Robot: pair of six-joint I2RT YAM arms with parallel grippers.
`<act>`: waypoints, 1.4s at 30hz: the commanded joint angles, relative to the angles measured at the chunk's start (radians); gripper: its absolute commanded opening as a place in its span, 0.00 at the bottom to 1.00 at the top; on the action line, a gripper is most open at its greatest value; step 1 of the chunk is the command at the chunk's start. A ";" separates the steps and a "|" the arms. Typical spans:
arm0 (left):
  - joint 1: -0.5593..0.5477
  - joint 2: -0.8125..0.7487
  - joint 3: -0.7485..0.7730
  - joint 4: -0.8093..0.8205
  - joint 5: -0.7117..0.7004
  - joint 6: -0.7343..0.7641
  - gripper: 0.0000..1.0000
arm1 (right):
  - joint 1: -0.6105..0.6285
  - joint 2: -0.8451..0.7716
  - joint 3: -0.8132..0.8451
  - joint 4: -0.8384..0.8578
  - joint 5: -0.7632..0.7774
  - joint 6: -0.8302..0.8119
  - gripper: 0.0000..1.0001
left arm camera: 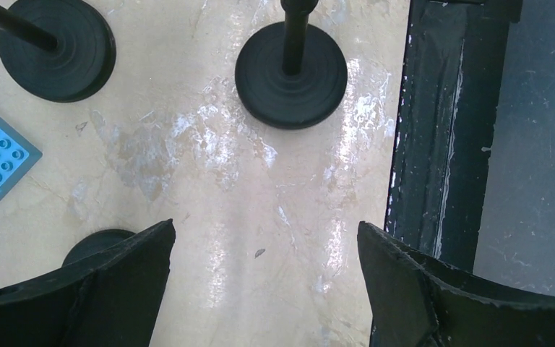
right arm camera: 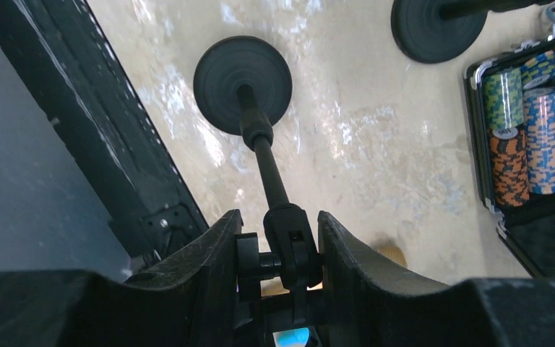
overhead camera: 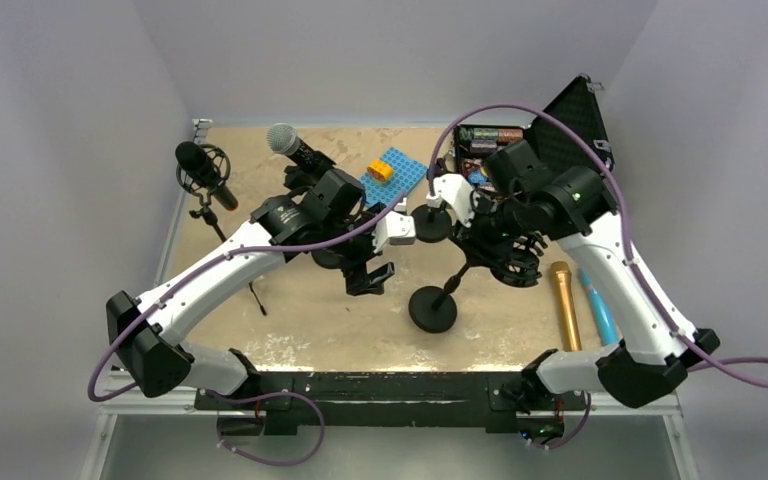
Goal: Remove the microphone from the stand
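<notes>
The right gripper (right arm camera: 278, 228) is clenched on the stand's joint (right arm camera: 294, 249); the left gripper (left arm camera: 264, 267) gapes, holding nothing; any sideways pull could topple the unpinned base (right arm camera: 242, 83).

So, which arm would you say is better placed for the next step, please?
Right: the right claw clamps the stand at its top joint; the left claw hangs open above bare tabletop.

— Where is the left gripper (left arm camera: 264, 242)?
— Just left of the stand (overhead camera: 433, 308), pointing down, its fingers spread wide with nothing between them; the arm reaches in from the left.
— And the right gripper (right arm camera: 278, 231)?
— Over that stand's top, fingers pressed on its upper joint, arm arched in from the right.
</notes>
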 commanded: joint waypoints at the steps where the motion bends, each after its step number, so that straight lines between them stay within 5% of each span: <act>1: 0.005 -0.057 0.005 0.010 -0.010 -0.026 1.00 | 0.067 0.050 0.067 -0.058 0.148 -0.013 0.00; 15: 0.009 -0.101 -0.062 0.058 0.001 0.054 1.00 | 0.183 0.140 -0.053 -0.028 0.236 0.028 0.00; 31: 0.026 -0.120 -0.158 0.223 -0.061 -0.253 1.00 | 0.201 0.130 -0.261 0.016 0.219 0.044 0.00; 42: 0.032 -0.139 -0.191 0.216 -0.045 -0.093 1.00 | 0.200 0.130 -0.281 0.048 0.205 0.054 0.02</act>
